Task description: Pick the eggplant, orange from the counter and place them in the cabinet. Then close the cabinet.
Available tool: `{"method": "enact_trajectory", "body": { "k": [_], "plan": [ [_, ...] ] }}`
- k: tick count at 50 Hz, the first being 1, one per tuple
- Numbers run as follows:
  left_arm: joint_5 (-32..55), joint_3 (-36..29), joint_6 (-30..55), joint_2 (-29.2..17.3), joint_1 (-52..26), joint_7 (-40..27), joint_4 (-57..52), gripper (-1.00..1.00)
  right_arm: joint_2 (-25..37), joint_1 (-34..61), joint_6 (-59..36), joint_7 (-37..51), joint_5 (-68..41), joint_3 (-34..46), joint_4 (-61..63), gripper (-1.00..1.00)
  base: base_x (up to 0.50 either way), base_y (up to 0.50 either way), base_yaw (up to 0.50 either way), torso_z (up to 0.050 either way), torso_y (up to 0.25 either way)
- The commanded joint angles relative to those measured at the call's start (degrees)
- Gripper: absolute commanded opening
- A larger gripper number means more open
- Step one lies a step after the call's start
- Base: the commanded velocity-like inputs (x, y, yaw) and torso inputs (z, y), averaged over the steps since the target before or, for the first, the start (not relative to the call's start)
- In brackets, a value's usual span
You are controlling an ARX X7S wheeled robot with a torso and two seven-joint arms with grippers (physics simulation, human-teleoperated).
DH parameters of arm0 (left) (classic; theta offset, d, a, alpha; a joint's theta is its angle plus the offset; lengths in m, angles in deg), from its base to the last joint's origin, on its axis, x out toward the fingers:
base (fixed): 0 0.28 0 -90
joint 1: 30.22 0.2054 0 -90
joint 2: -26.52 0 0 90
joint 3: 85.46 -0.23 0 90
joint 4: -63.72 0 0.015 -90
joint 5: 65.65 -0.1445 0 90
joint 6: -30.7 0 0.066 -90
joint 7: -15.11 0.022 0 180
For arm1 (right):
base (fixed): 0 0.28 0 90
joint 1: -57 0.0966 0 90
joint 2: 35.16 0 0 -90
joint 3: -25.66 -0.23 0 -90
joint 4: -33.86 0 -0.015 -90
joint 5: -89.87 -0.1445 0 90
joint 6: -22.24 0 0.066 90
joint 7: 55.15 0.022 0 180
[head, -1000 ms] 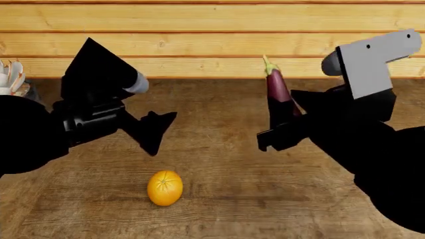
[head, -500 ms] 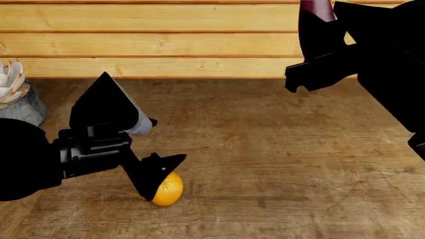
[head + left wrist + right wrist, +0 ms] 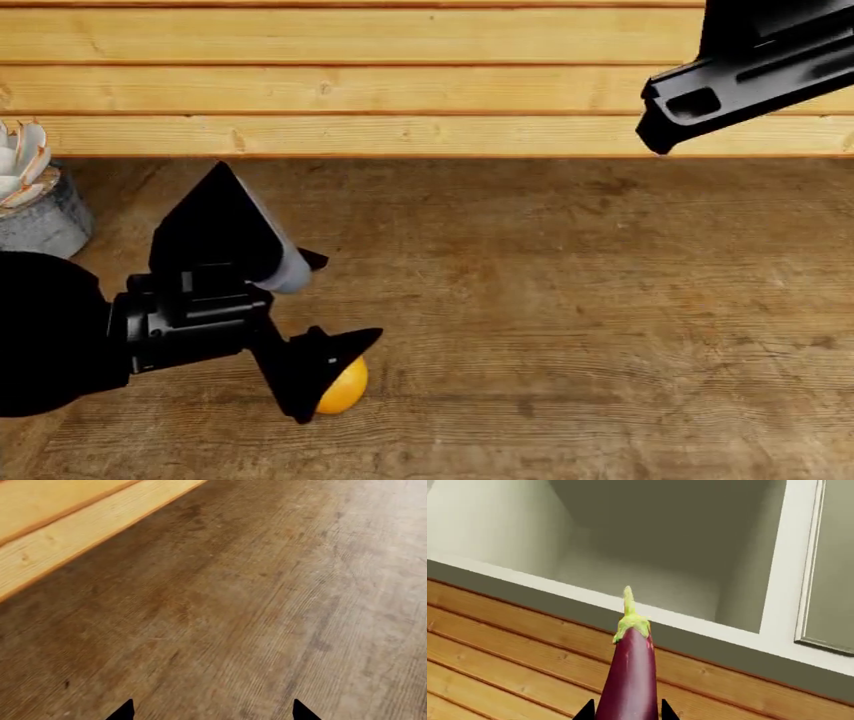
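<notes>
The right gripper [image 3: 624, 714] is seen pinching the eggplant [image 3: 630, 672] by its lower body, one dark fingertip on each side, the green stem tip pointing away from the fingers. Beyond the stem, the open cabinet [image 3: 774, 580] is shown: a pale, white-framed interior above the plank wall [image 3: 507, 650]. In the head view only part of the right arm [image 3: 747, 70] is visible at the upper right, raised well above the counter [image 3: 561, 300]; the eggplant is not seen there.

The left gripper [image 3: 320, 375] is held low over the counter near its front edge, and its dark fingers cover the left part of the orange [image 3: 343, 387], which rests on the wood. Whether the fingers touch the fruit cannot be told. In the left wrist view two fingertips [image 3: 123, 711] are seen well apart at the frame's edge, so the gripper is spread; only bare wood lies between them, and the orange is not shown. A grey pot [image 3: 40, 215] stands at the counter's back left, against the wall.
</notes>
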Motion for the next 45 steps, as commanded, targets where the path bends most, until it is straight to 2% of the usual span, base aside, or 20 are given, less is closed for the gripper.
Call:
{"method": "enact_trajectory", "body": {
  "k": [1,11,15,21,45],
  "plan": [
    [-0.8,-1.1,-1.5,0.2,0.7,1.1,0.2,1.00,0.5,4.3,-0.8,-1.6,2.4,-1.4,4.1,-1.00,0.00,0.00,0.00,0.000,0.000],
    [2.2,-1.5,-0.9,-1.4,4.2,1.7,-0.1,1.00,0.4,5.3,-0.8,-2.3,2.9,-1.0,4.0,-1.00,0.00,0.00,0.00,0.000,0.000],
    [-0.4,-2.7,-2.5,-3.4,7.3,4.2,-0.3,1.00,0.5,6.0,-0.5,-2.1,2.8,-1.0,4.5,-1.00,0.00,0.00,0.00,0.000,0.000],
    [-1.5,-3.4,-3.2,-4.0,7.9,5.2,0.1,1.00,0.2,6.1,-0.5,-2.3,3.5,-0.9,4.7,-1.00,0.00,0.00,0.00,0.000,0.000],
    [-7.5,-6.5,-7.7,-2.2,9.7,6.6,3.0,1.00,1.6,7.4,0.6,-0.9,0.8,0.3,4.4,-1.00,0.00,0.00,0.00,0.000,0.000]
  ]
}}
